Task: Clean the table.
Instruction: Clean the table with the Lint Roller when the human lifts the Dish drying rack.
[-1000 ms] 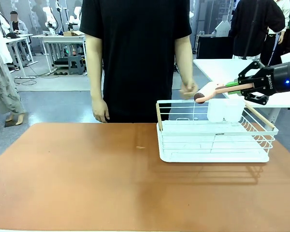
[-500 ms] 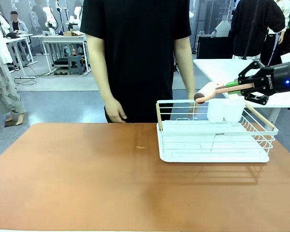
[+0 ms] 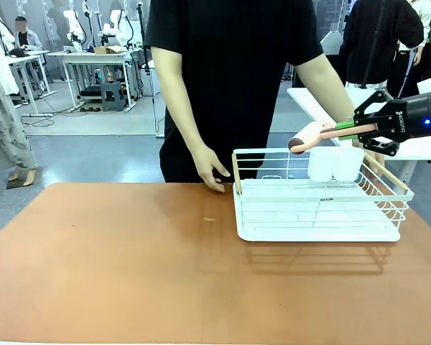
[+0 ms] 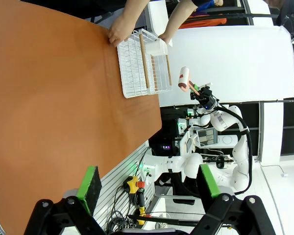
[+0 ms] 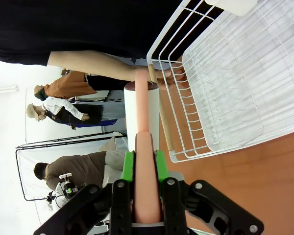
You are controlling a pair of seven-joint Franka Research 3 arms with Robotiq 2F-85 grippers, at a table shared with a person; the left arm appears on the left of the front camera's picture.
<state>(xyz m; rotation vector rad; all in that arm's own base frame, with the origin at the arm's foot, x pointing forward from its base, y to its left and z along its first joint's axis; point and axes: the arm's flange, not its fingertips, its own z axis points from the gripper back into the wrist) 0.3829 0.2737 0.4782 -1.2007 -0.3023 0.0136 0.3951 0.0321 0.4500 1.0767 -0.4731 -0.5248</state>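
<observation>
Table (image 3: 129, 266) seems hard and smooth, nothing to grip; right gripper (image 3: 360, 129) is clamped on the roller (image 3: 310, 136) handle, left gripper (image 4: 149, 183) has its jaws apart.

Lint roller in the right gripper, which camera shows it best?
The right wrist view: the lint roller is close and large, its pink handle clamped between the right gripper's green pads. The front view shows it smaller, side-on, near the white rack. The left wrist view shows it tiny, far off.
</observation>
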